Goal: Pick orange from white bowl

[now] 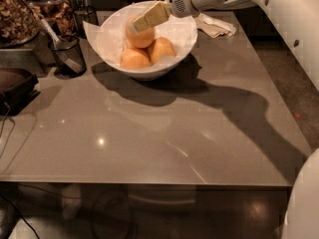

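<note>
— Grey-brown glossy table [149, 143] fills the camera view, yes? What stands on it?
— At the far side stands the white bowl [102, 41]. It is deep, and its uneven rim runs to a point on the left, toward a small dark cup [67, 54] just beside it.
— And inside the bowl?
— Three round, smooth, orange-yellow fruits. The orange [142, 38] lies on top of the two other fruits [134, 59], toward the back. It is round, so no long axis shows.
— Where is the hand?
— The hand [139, 25] reaches in from the right and lies across the top of the orange. Whether it pinches the fruit, I cannot tell.
— Anything else?
— A crumpled cloth [215, 26] lies behind the bowl, on the right.
</note>
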Robot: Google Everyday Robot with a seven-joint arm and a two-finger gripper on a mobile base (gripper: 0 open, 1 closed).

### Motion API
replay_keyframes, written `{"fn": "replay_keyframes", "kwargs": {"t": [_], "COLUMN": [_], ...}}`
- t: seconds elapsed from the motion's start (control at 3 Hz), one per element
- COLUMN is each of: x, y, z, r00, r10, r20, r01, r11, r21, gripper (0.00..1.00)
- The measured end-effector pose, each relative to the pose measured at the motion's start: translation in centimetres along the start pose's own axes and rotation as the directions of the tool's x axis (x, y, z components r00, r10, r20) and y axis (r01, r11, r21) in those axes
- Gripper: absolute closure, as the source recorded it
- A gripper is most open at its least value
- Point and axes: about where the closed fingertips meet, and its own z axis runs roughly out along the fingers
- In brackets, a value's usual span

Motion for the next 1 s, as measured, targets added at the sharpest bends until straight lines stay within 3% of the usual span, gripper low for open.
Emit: {"fn": "replay_keyframes", "kwargs": {"t": [1.0], "x": [1.3], "y": [-0.4], "z": [2.5], "r00": [0.999], "r10": [0.017], "r20": [-0.048], "r01": [-0.018], "r11": [0.9992], "r21": [-0.035], "gripper": [0.00]}}
